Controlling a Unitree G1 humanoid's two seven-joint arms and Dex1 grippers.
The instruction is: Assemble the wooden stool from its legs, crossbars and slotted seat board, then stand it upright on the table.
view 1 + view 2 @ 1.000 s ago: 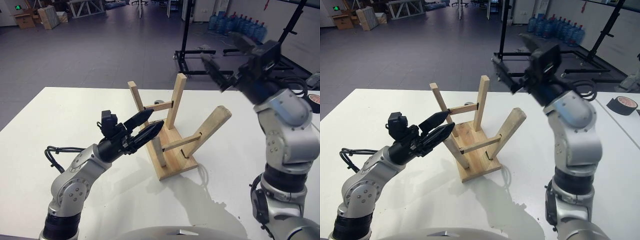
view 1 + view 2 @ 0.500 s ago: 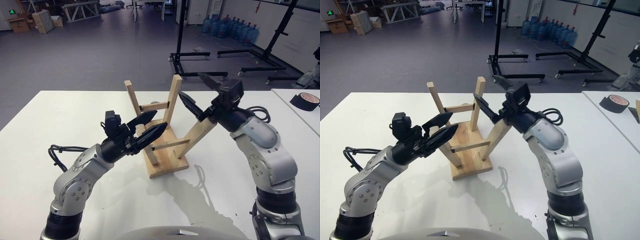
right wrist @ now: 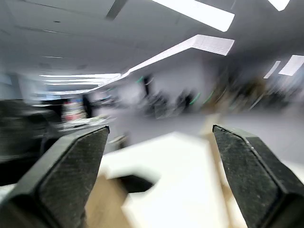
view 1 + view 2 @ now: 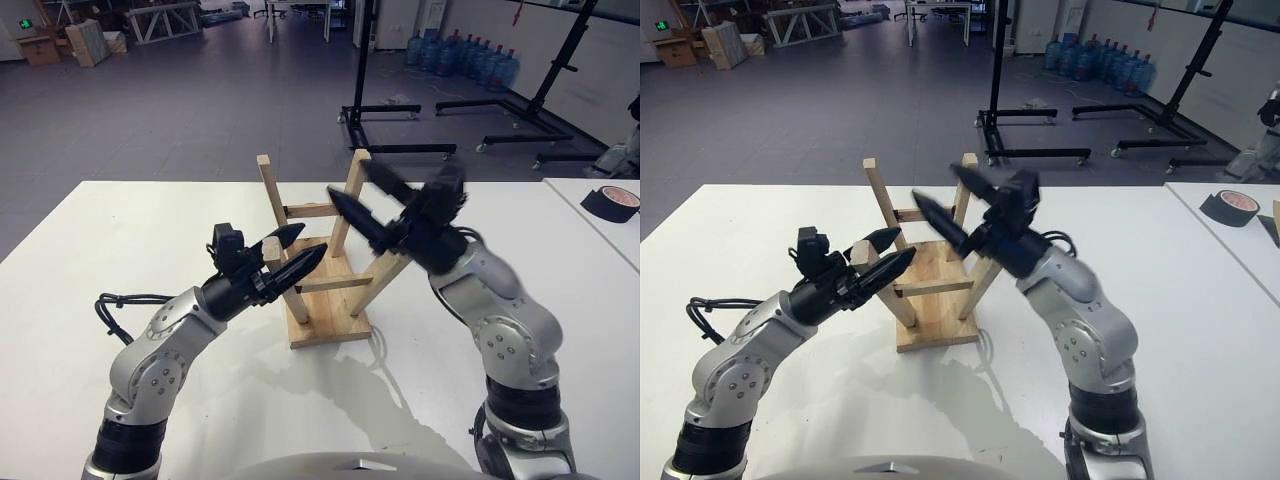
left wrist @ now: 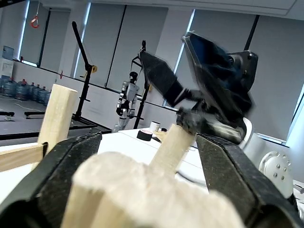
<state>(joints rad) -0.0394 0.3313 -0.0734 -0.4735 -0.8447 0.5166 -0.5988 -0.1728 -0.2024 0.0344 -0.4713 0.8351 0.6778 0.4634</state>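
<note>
Upturned stool (image 4: 332, 326): left gripper (image 4: 312, 238), jaws wide, straddles its near-left leg (image 4: 293, 298); right gripper (image 4: 347, 178), equally wide, could topple it.

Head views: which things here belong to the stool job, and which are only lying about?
Job: upturned stool, left gripper, right gripper, table.
Lying about: tape roll, water bottles, black stands.
</note>
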